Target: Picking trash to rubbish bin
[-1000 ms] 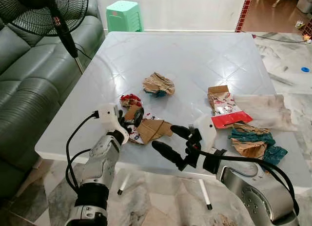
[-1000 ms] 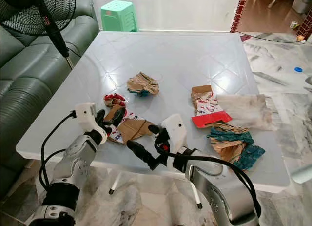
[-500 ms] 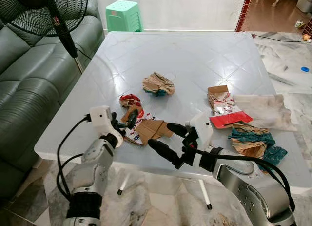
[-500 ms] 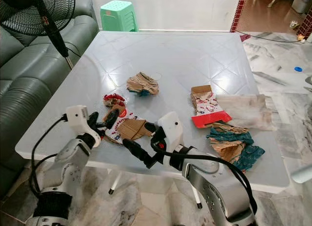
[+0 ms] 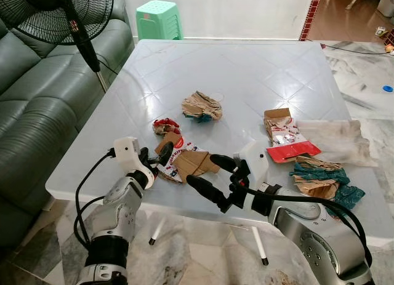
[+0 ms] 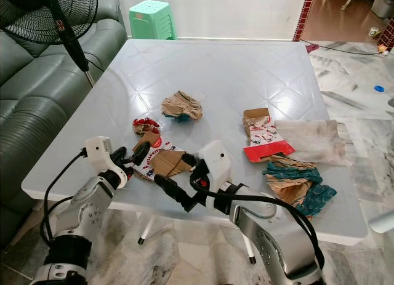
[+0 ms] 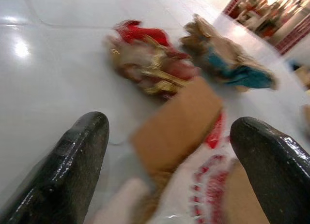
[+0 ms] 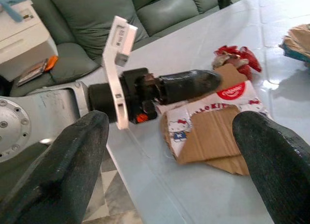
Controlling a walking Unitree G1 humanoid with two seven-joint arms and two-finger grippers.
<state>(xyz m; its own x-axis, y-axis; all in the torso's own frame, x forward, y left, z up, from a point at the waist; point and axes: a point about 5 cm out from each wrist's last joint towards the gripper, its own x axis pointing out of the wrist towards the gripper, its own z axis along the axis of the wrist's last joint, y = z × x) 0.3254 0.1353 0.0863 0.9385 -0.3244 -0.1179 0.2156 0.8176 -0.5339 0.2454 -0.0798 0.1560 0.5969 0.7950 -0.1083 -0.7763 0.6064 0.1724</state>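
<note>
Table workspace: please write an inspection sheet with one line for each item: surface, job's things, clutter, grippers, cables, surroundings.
Surface: white table, glossy, with tile-pattern lines.
Job's things: flattened printed carton at the near edge; red crumpled wrapper just behind it; brown and teal paper wad further back; red and white box and teal and brown wrappers on the right. Rubbish bin: nothing seen.
Clutter: stained cloth beside the box.
Grippers: left gripper open, at the carton's left edge; right gripper open, just in front of the carton.
Cables: black cables along both arms.
Surroundings: green sofa, standing fan, green stool.
</note>
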